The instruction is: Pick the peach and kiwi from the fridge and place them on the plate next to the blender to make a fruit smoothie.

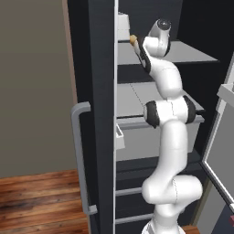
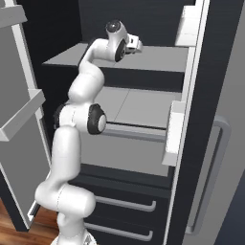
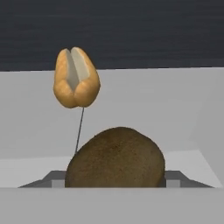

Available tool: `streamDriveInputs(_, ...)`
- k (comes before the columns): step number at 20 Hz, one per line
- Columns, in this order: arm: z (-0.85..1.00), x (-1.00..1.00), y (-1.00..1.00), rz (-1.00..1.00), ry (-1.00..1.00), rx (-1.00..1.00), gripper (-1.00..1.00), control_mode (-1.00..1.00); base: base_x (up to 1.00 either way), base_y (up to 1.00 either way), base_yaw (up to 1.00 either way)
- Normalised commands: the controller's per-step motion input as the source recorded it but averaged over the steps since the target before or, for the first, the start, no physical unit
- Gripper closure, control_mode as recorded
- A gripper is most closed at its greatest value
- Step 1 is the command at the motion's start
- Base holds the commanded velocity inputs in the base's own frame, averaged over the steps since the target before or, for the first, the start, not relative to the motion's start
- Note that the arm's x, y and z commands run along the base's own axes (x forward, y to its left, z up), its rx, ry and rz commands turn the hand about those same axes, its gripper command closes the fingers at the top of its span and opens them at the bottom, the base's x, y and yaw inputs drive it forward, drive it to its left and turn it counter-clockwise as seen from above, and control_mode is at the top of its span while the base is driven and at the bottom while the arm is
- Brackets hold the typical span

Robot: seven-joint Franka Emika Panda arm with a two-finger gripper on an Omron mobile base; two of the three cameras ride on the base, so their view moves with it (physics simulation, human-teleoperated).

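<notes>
Hand view, fuzzy brown oval kiwi (image 3: 115,158) close in at gripper (image 3: 114,183), fingertips hidden so grip can't be confirmed, on light grey fridge shelf (image 3: 175,113), split tan bun-like item (image 3: 76,78) beyond it

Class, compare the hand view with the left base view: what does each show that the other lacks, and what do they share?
Hand view: a brown fuzzy kiwi close up at the bottom of the frame, on the light grey shelf.

Left base view: the white arm reaching into the fridge, its grey bar handle, and the wooden floor.

Both: the tan split-topped item on the shelf, and the fridge's dark interior.
</notes>
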Motion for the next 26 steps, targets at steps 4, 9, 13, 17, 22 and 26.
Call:
streamDriveInputs(4, 0.00, -0.64, 0.00, 0.00, -0.25, 0.00, 1.00, -1.00, 0.00, 0.00, 0.00)
streamDriveInputs(9, 0.00, -0.90, 0.00, 0.00, -0.37, -0.01, 1.00, -1.00, 0.00, 0.00, 0.00)
streamDriveInputs(13, 0.26, -1.00, 0.00, 0.00, -0.50, -0.01, 1.00, -1.00, 0.00, 0.00, 0.00)
streamDriveInputs(17, 0.50, -1.00, 0.00, -0.01, -0.18, 0.00, 1.00, -1.00, 0.00, 0.00, 0.00)
streamDriveInputs(22, 0.58, -1.00, 0.00, 0.00, 0.01, 0.05, 1.00, -1.00, 0.00, 0.00, 0.00)
streamDriveInputs(26, 0.34, -1.00, 0.00, 0.00, 0.17, 0.09, 1.00, -1.00, 0.00, 0.00, 0.00)
